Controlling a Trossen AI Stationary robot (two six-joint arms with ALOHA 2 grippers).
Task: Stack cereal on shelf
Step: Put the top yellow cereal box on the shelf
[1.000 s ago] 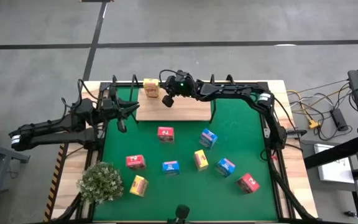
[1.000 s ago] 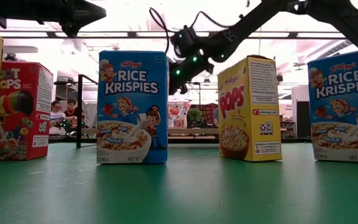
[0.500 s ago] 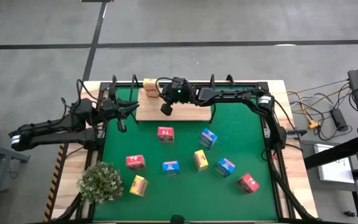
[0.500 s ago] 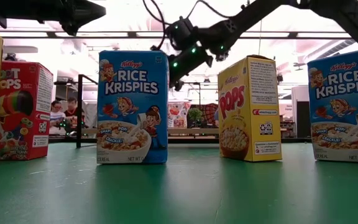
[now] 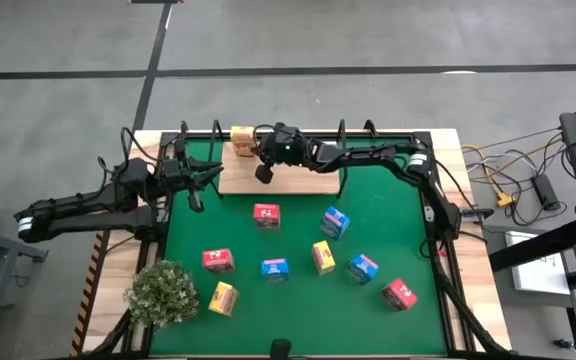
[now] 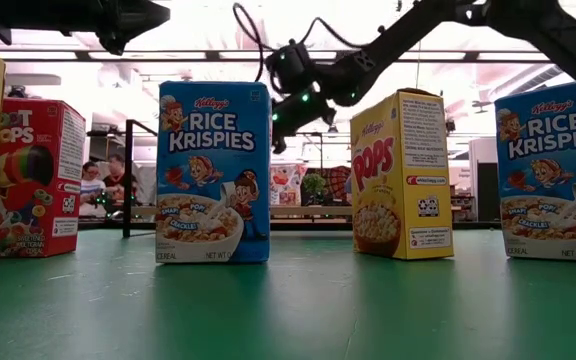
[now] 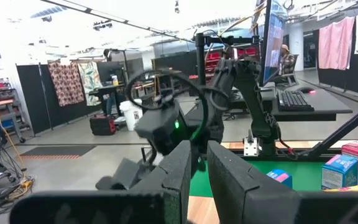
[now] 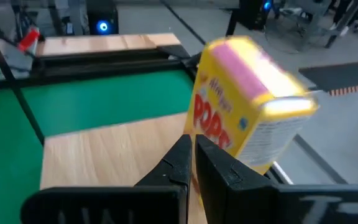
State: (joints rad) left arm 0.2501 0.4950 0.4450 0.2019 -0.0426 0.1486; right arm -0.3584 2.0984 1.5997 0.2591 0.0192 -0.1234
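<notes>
My right claw (image 5: 264,172) hung pinched closed, empty, over the shelf (image 5: 298,181), the yellow cereal (image 5: 243,142) at its eleven o'clock.

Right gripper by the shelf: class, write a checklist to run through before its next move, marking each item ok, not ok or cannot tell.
1. Right gripper shut and empty, above the shelf: ok.
2. Yellow carton rests squarely on the shelf's far corner: cannot tell; in the right wrist view it looks tilted.
3. Right gripper clear of that carton: cannot tell; its fingertips sit right against it in the wrist view.
4. Bare board left for more cartons: ok.
5. Eight cartons waiting on the green mat: ok.
6. Left gripper parked at the shelf's left end: ok.
</notes>
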